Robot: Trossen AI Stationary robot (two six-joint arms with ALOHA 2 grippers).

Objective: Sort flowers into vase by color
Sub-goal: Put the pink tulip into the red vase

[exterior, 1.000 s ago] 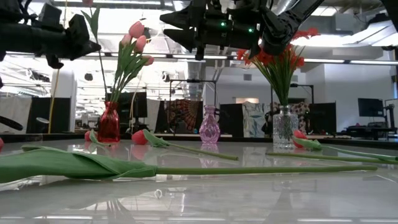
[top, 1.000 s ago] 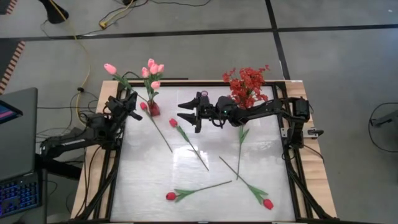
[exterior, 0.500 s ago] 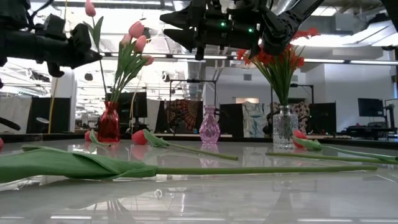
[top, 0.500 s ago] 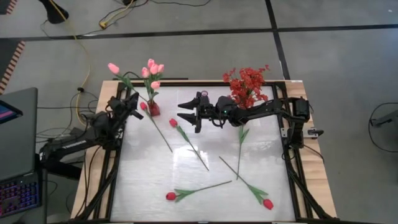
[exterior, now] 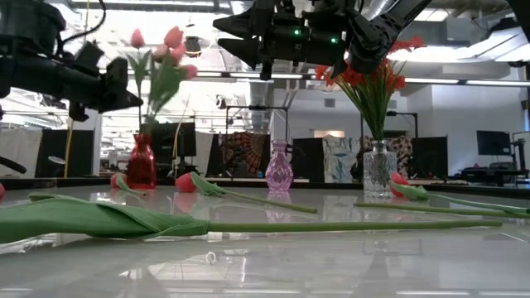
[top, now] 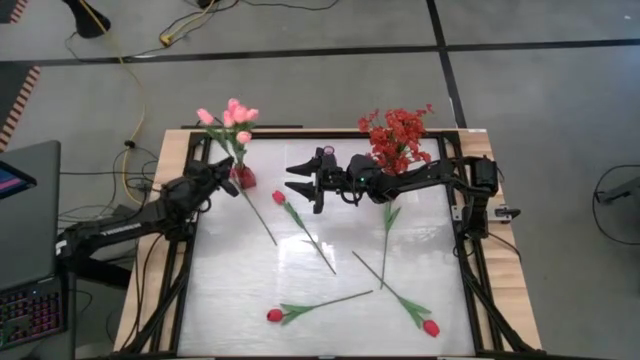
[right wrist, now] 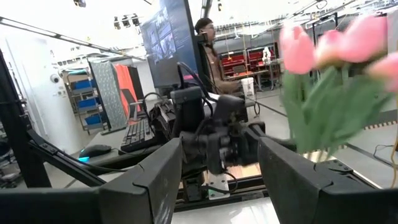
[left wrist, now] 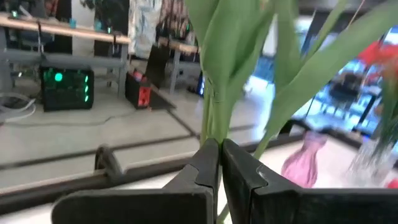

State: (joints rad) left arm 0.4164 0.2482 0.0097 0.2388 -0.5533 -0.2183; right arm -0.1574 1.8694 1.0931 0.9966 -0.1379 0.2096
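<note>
My left gripper (top: 222,172) (exterior: 131,98) is shut on a pale pink tulip (top: 206,117) (exterior: 137,38), just left of the red vase (top: 243,177) (exterior: 142,163). That vase holds a bunch of pink tulips (top: 239,113). Whether the held stem's lower end reaches the vase mouth is hidden. My right gripper (top: 297,183) (exterior: 228,33) (right wrist: 217,168) hovers open above the table's far middle. Red tulips (top: 305,232) (top: 312,307) (top: 400,295) lie flat on the table. My left gripper pinches the pink tulip's green stem (left wrist: 213,124) between its two fingers, below the leaves. The fingers lie across the stem, coming level from the table's left. The tulip stands nearly upright and lifted clear, its bloom above the gripper next to the bunch.
A small pink glass vase (top: 327,150) (exterior: 279,170) stands at the far middle. A clear vase with red blossom sprays (top: 397,138) (exterior: 378,165) stands far right. Another tulip (top: 252,206) lies near the red vase, and a loose stem (top: 386,235) lies right of centre.
My left gripper has moved right and down toward the red vase, staying shut on the pink tulip. The tulip's bloom has swung from the far left corner to beside the bunch. The bunch in the vase has swayed slightly left.
</note>
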